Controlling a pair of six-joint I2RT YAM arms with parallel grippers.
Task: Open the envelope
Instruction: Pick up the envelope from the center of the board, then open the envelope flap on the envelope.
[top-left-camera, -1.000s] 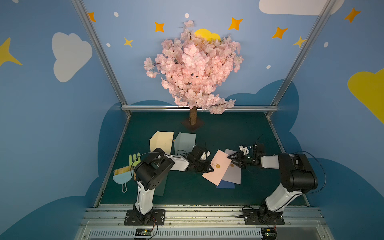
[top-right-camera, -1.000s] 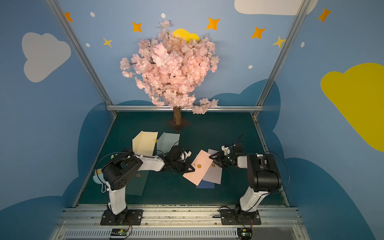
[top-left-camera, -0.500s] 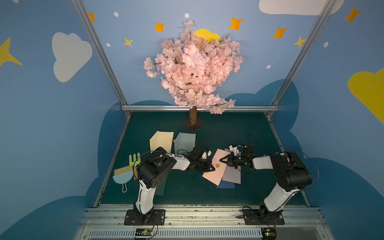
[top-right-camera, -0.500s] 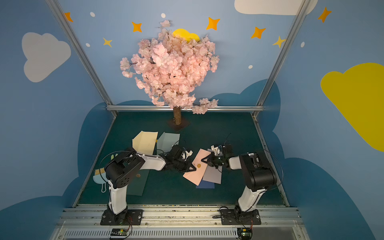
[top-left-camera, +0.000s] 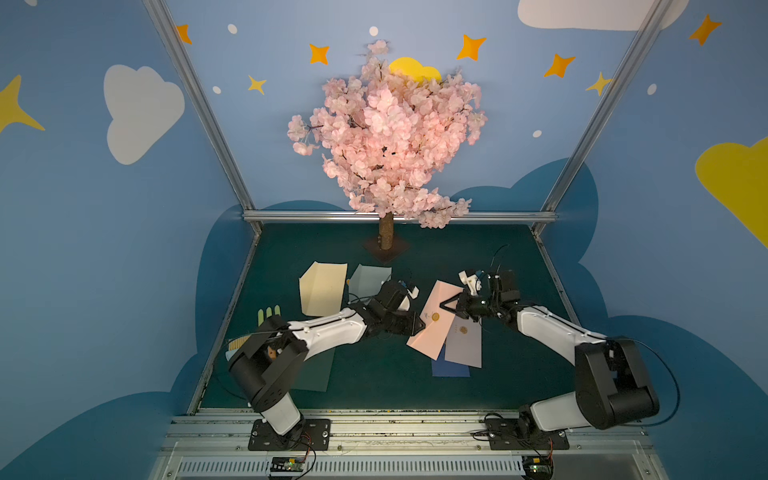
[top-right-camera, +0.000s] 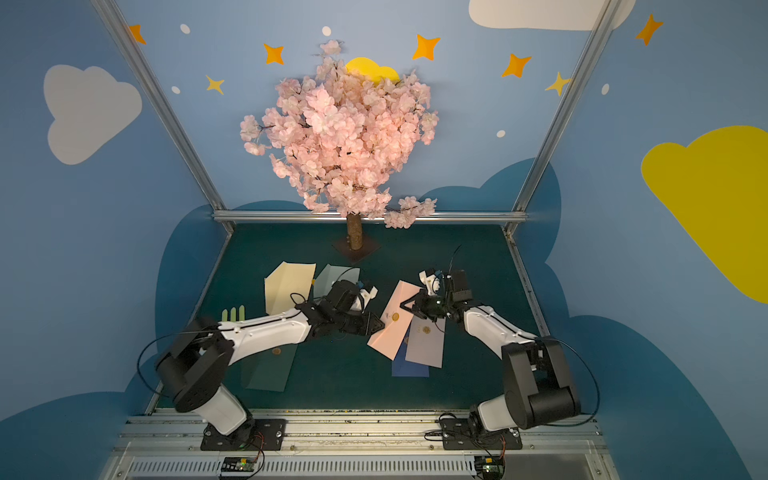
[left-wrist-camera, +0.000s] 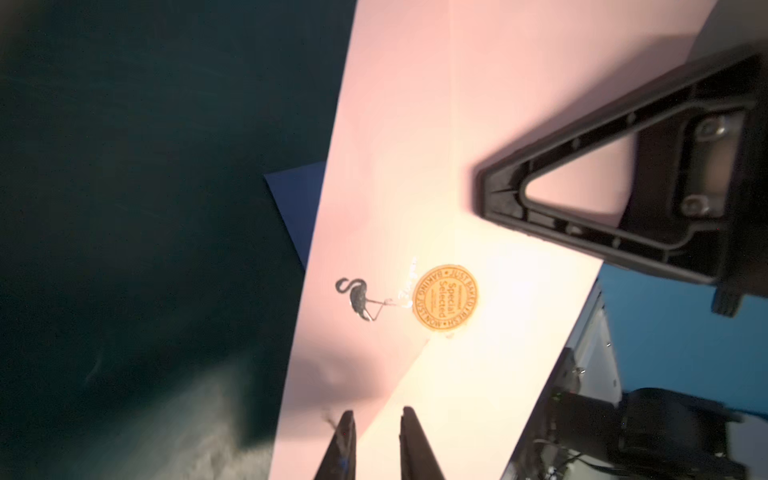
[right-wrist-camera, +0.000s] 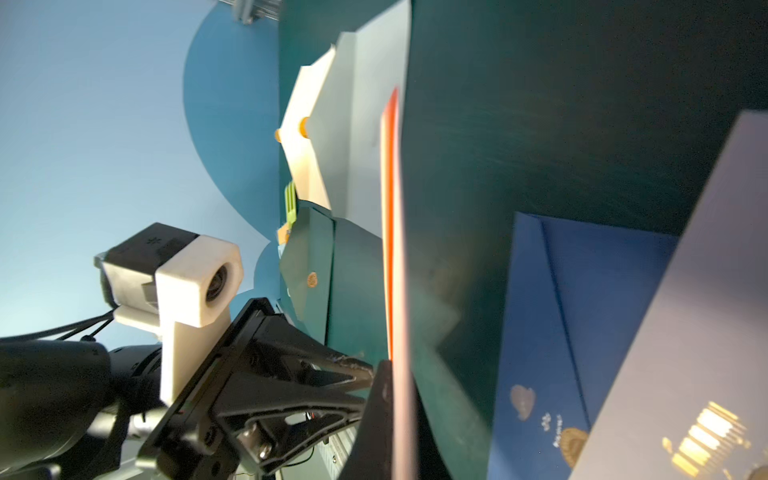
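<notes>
Now right end effector (top-left-camera: 444, 306) clamps pink envelope (top-left-camera: 430, 337); left end effector (left-wrist-camera: 377, 419) slightly apart.

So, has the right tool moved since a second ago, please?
Yes; the right tool slid inward toward the tree trunk, over the pink envelope.

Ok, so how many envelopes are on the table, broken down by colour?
cream envelope: 1
pale grey-blue envelope: 1
dark green envelope: 1
pink envelope: 1
lavender envelope: 1
navy envelope: 1
Total: 6
</notes>
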